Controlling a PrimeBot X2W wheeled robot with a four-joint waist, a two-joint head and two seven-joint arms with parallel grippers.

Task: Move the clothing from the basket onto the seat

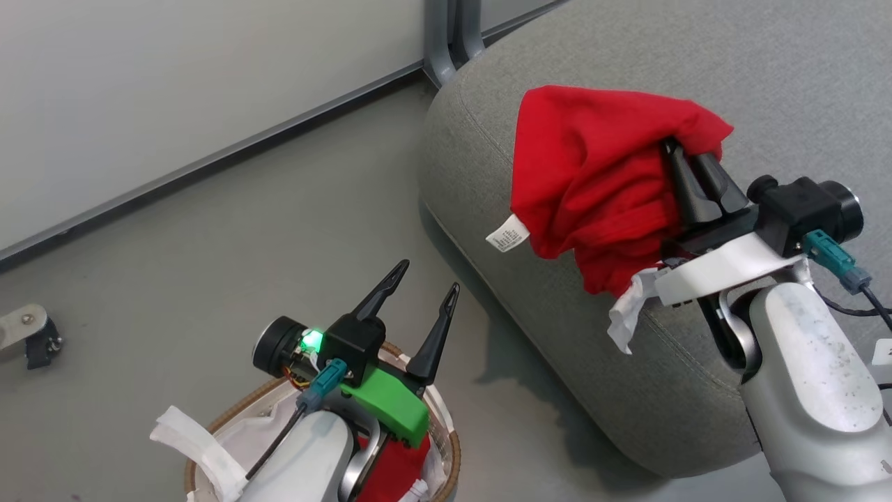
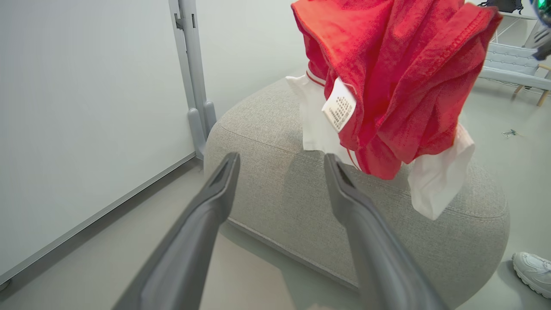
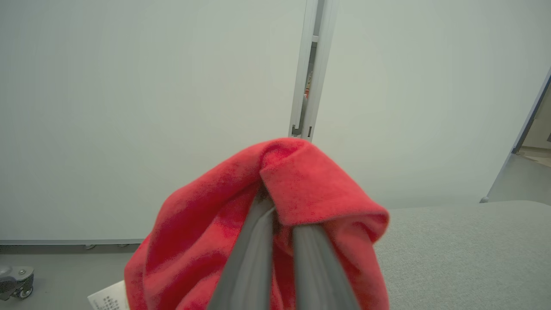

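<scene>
A bright red garment (image 1: 592,174) with a white label (image 1: 507,233) and white collar parts (image 1: 627,307) hangs over the left end of the grey seat (image 1: 766,84). My right gripper (image 1: 679,150) is shut on the garment, its fingertips buried in the cloth, as the right wrist view confirms (image 3: 275,206). The left wrist view shows the same garment (image 2: 387,73) dangling above the seat (image 2: 280,185). My left gripper (image 1: 426,280) stands open and holds nothing, above the basket (image 1: 446,432) at the bottom. More red clothing (image 1: 394,467) lies in the basket beside its white liner (image 1: 188,436).
A pale wall panel with a grey upright post (image 1: 453,35) stands behind the seat. A caster wheel (image 1: 31,335) sits on the floor at the far left. In the left wrist view a person's white shoe (image 2: 533,269) rests by the seat's right side.
</scene>
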